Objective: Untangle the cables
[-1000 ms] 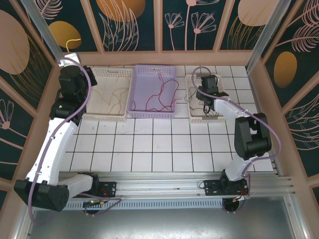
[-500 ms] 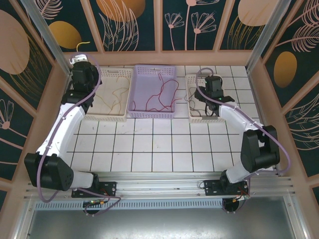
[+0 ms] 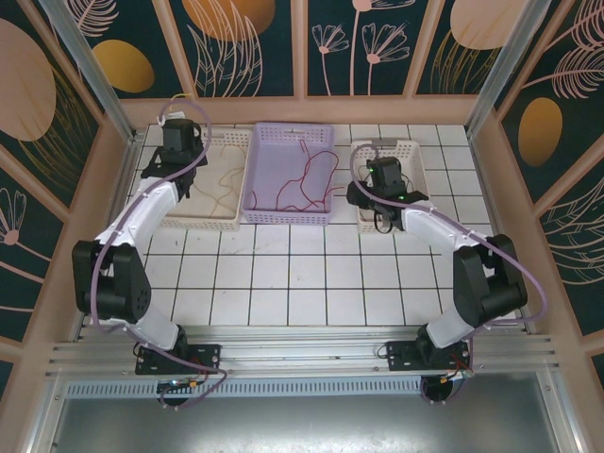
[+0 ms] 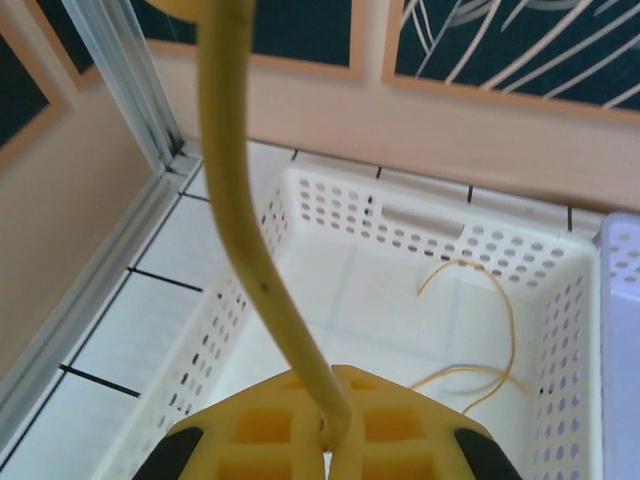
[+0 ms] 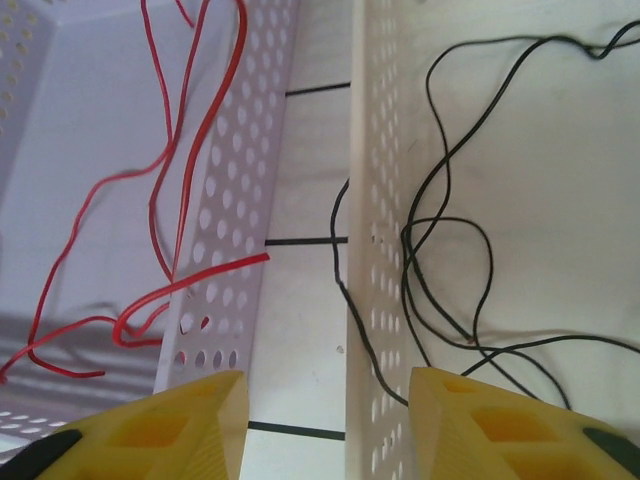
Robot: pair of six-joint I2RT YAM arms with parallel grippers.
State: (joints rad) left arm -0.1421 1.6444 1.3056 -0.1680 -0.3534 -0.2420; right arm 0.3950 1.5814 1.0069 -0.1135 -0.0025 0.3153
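Note:
My left gripper (image 3: 181,127) is at the back left corner of the left white basket (image 3: 193,222), shut on a yellow cable (image 4: 235,200) that rises from its jaws out of the top of the left wrist view. More yellow cable (image 4: 500,330) lies in that basket (image 4: 440,250). My right gripper (image 5: 330,425) is open with nothing between its fingers, over the gap between the purple basket (image 5: 225,250) and the right white basket (image 5: 370,200). Red cables (image 5: 165,200) lie in the purple basket. Black cables (image 5: 440,240) lie in the right basket, one strand hanging over its wall.
Three baskets stand in a row at the back of the tiled floor: left white, purple (image 3: 288,217), right white (image 3: 415,146). Wooden walls close in the back and sides. A metal rail (image 3: 302,354) with the arm bases runs along the near edge.
The left arm has swung right and down, bringing the yellow cable over the left basket's back corner. The right gripper has moved left, from over the right basket towards the gap beside the purple one.

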